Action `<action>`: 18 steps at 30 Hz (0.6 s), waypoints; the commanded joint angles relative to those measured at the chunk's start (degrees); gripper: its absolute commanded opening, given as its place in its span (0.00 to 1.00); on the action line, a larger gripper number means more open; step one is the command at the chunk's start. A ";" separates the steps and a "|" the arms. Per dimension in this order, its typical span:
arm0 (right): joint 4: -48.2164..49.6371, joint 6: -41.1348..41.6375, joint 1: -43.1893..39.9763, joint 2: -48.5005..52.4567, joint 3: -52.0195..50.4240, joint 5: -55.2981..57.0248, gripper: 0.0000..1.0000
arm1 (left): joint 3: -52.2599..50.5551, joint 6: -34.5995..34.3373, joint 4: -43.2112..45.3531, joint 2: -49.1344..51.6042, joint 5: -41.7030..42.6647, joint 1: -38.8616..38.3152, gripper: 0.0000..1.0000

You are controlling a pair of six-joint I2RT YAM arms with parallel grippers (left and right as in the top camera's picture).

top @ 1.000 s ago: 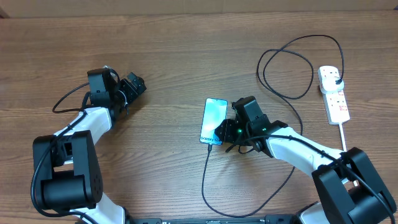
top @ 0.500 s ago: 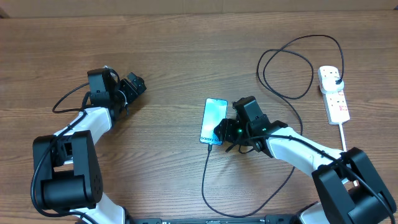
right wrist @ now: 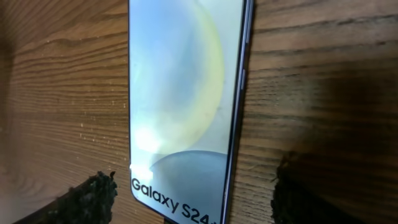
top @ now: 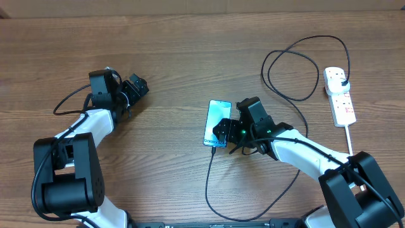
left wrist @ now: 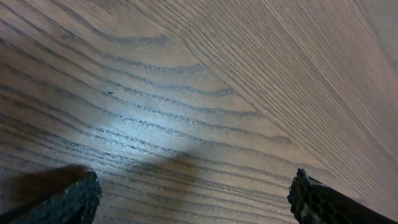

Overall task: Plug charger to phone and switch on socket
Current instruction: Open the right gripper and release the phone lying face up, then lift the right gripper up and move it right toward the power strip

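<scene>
Right gripper [right wrist: 196, 194] spread astride the phone [right wrist: 180, 93], left gripper [left wrist: 199, 200] spread above table [left wrist: 217, 81]

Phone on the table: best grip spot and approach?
Pinch the phone across its two long side edges, mid-length, coming straight down from above. It lies flat, screen up, so only the thin sides offer opposing faces. The charger cable leaves the bottom end, so stay clear of it.

Even light from above keeps the overhead view sharp, with faint shadows under the arms [top: 95, 126] on the wooden table [top: 190, 50]. The left wrist view shows a pale glare patch on the grain, and the tips of the left gripper [left wrist: 194, 202] are blurred. In the right wrist view the phone [right wrist: 180, 93] screen glows, dark shadow lies at right, and the tips of the right gripper [right wrist: 193, 198] are soft.
</scene>
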 commanded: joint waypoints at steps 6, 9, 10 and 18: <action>-7.87 0.17 0.04 -0.50 2.67 5.57 0.90 | -0.13 1.14 0.13 0.26 -0.94 0.17 1.00; -14.21 -0.33 0.04 -0.96 6.49 6.49 0.91 | -0.13 1.14 0.13 0.26 -0.94 0.17 1.00; -16.50 -0.52 0.07 -0.96 7.89 6.51 0.91 | -0.13 1.14 0.15 0.26 -0.94 0.17 0.99; -35.82 -3.54 0.04 -0.96 20.46 6.56 0.97 | -0.13 1.14 0.15 0.26 -0.94 0.17 1.00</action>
